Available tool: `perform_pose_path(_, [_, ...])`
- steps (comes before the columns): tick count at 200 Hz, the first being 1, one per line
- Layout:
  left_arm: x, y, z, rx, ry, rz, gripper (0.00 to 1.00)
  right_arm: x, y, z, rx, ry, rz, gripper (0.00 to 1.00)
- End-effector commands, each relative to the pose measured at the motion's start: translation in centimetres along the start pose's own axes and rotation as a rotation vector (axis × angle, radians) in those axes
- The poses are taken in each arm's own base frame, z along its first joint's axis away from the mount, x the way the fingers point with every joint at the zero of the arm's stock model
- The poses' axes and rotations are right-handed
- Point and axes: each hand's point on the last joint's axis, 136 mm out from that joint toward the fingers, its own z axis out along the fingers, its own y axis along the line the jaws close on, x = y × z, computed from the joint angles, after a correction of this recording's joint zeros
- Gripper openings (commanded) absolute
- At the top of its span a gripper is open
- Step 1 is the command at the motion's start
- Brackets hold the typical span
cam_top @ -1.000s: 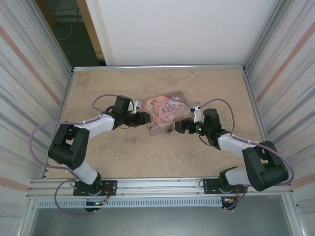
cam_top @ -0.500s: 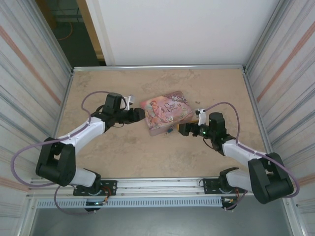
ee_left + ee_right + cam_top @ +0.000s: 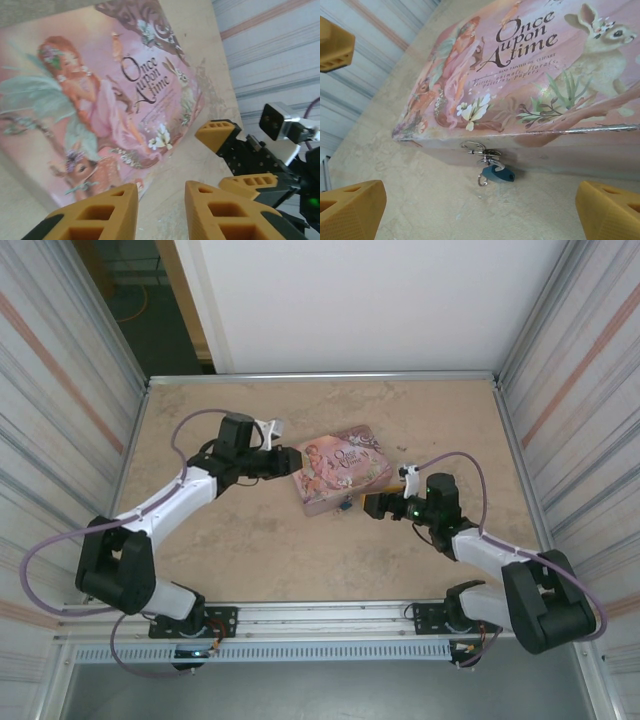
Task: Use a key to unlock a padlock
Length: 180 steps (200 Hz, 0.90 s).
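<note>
The tiny blue padlock (image 3: pixel 498 174) hangs by its thin silvery shackle from the clasp on the front wall of a pink illustrated tin (image 3: pixel 530 85). A small metal ring lies beside it. From above, the padlock (image 3: pixel 343 505) is a speck at the tin's (image 3: pixel 340 466) near side. My right gripper (image 3: pixel 480 212) is wide open and low over the table, facing the padlock a short way off; from above the right gripper (image 3: pixel 372 505) sits just right of it. My left gripper (image 3: pixel 161 200) hovers at the tin's left end, jaws narrowly open around nothing. The key is out of view.
The tin lies at an angle in the middle of the beige table (image 3: pixel 250 550). Metal rails edge the table, and corrugated walls (image 3: pixel 60 440) rise on both sides. In the left wrist view, the right gripper's yellow fingers (image 3: pixel 220 132) show beyond the tin's front edge.
My left arm has risen at the tin's left end, and its jaws have narrowed. My right gripper has drawn back slightly from the tin, still wide open.
</note>
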Motion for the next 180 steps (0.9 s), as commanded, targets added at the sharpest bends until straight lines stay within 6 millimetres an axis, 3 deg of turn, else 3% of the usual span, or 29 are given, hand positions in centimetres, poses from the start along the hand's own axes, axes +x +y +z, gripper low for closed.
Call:
perform_pose_path(1, [0.2,-1.3,1.0,0.037,0.046,0.014,0.3,-0.1,0.6,0.6,-0.042,-0.015,0.005,0.95])
perform_pose_path(105, [1.2,-0.4,5.8,0.034,0.151,-0.003,0.15,2.3,0.8,3.9,-0.067,0.033,-0.027,0.86])
perform_pose_path(180, [3.0,2.7,7.2,-0.054,0.212,-0.031,0.07,3.6,0.6,5.1,-0.069,0.054,-0.057,0.82])
